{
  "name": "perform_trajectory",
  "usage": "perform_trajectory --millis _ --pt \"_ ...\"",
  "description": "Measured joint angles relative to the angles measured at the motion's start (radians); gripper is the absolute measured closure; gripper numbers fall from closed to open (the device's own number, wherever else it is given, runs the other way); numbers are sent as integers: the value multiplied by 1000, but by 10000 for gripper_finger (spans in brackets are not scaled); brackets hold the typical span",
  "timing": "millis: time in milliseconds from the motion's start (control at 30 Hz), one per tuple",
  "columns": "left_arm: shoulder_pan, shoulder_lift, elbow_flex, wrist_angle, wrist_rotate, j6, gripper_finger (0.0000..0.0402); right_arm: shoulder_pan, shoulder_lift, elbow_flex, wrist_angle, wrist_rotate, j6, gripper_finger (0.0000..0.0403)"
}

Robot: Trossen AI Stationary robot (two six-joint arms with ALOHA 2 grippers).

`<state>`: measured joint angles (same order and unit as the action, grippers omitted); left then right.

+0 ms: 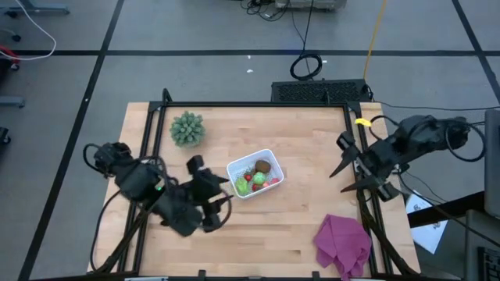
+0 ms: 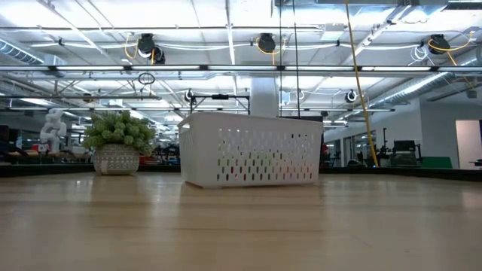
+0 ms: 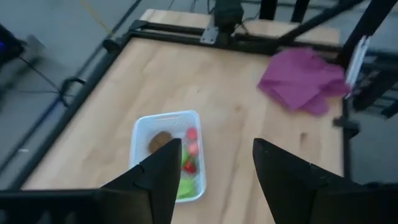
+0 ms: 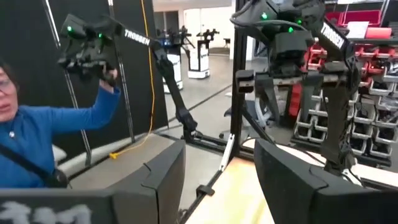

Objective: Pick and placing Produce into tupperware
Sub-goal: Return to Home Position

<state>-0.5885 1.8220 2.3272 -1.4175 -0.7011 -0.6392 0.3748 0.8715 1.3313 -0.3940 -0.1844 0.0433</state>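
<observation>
The white tupperware [image 1: 237, 170] stands near the table's middle and also shows in the low view [image 2: 252, 150] and the left wrist view [image 3: 142, 134]. Inside it lie the produce: a brown round piece [image 1: 263, 166], red pieces [image 1: 258, 179] and a green piece [image 1: 242, 186]; the left wrist view shows the brown piece [image 3: 160, 140] and red pieces [image 3: 191, 148] too. My left gripper [image 1: 212, 187] [image 3: 214, 149] hangs open just left of the tupperware, above the table. My right gripper [image 1: 337, 158] [image 4: 217, 149] waits open over the table's right edge.
A spiky green plant in a pot [image 1: 187, 129] [image 2: 117, 143] stands toward the far left of the table. A purple cloth [image 1: 342, 242] [image 3: 301, 78] lies at the near right corner. A person in a blue sleeve [image 4: 37, 155] shows in the room beyond.
</observation>
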Motion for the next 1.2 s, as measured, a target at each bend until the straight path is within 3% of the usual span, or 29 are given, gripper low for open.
perform_trajectory --millis 167,267,433,633,933,1100,1200 --pt "-67 -7 -1 -84 -112 -48 197 0 -21 -25 1 0 -25 223" --pt "-91 -15 -5 -161 -152 -162 197 0 -59 -25 10 0 -29 223" --pt "-144 -93 -113 -151 -209 -196 197 0 -171 -25 -37 3 -44 223" --pt "-194 -291 -427 -153 -287 -398 197 0 -285 -111 -17 19 -11 223" --pt "-259 -582 -950 -93 -285 -722 197 0 -340 -320 -17 222 2 222" --pt "-316 -722 -1199 28 -317 -785 197 0 -425 -366 7 335 -23 222" --pt "-326 -804 -1320 125 -325 -768 197 0 -492 -447 74 342 -18 222"
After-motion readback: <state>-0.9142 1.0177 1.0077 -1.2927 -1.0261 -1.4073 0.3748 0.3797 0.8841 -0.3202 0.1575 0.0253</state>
